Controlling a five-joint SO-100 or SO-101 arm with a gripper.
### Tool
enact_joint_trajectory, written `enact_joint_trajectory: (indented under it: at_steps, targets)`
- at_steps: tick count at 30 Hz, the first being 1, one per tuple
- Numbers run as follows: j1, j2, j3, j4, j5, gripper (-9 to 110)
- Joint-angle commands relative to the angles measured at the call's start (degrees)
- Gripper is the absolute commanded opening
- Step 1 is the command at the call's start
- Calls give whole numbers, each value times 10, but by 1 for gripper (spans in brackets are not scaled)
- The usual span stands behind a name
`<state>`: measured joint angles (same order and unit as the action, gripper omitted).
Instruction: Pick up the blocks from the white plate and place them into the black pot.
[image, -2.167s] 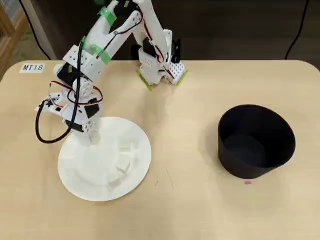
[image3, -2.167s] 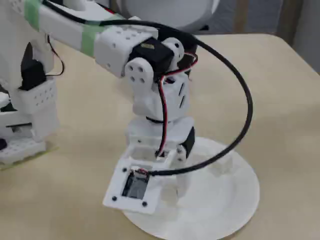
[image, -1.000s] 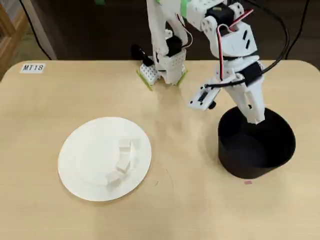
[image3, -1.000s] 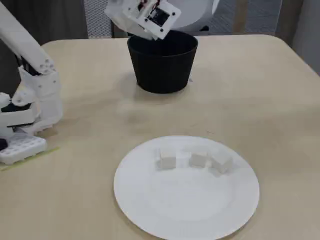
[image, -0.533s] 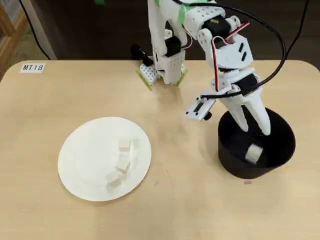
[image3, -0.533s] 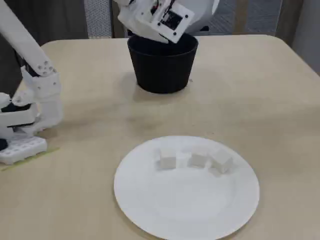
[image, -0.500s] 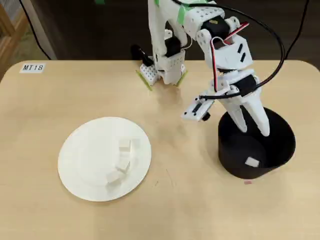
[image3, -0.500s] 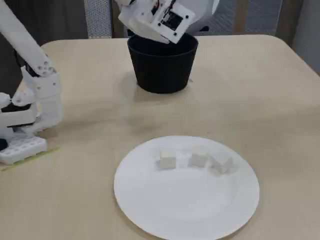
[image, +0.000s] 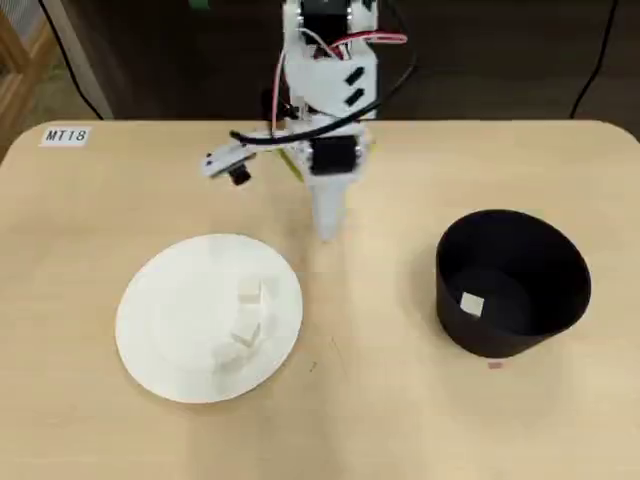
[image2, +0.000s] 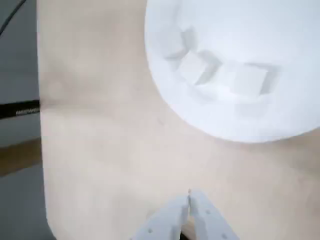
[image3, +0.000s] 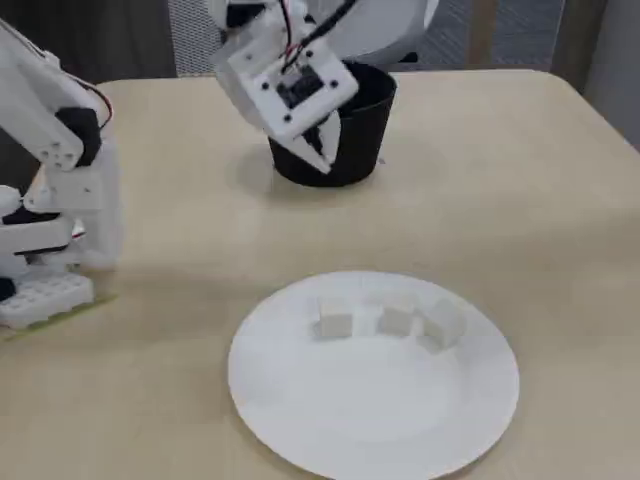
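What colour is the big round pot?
Black pot, plain matte; the overhead view shows it best.

Even, bright indoor light falls softly over the table (image: 100, 250), leaving only faint shadows. The wrist view is blurred throughout, the white plate (image2: 250, 30) washed out toward 1 o'clock.

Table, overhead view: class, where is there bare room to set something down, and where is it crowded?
Bare: the table between plate and pot, below the hand, and the near edge. Crowded: the plate's right side, three blocks; one block in the pot.
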<state>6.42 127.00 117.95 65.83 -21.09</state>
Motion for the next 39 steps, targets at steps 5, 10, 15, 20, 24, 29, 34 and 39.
enact_joint_trajectory:
  at_steps: [5,10,15,20,24,29,34,39]
  targets:
    - [69,-69,3,-70,-93,-2]
    - [92,-111,-7,-125,-135,-2]
    - [98,-182,-40,-163,-170,-2]
    - [99,-283,-118,-172,-192,-2]
    - [107,-323,-161,-173,-192,-2]
    - [134,-327,-163,-175,-188,25]
    - [143,-375,-197,-177,-192,29]
    - [142,-437,-252,-160,-216,26]
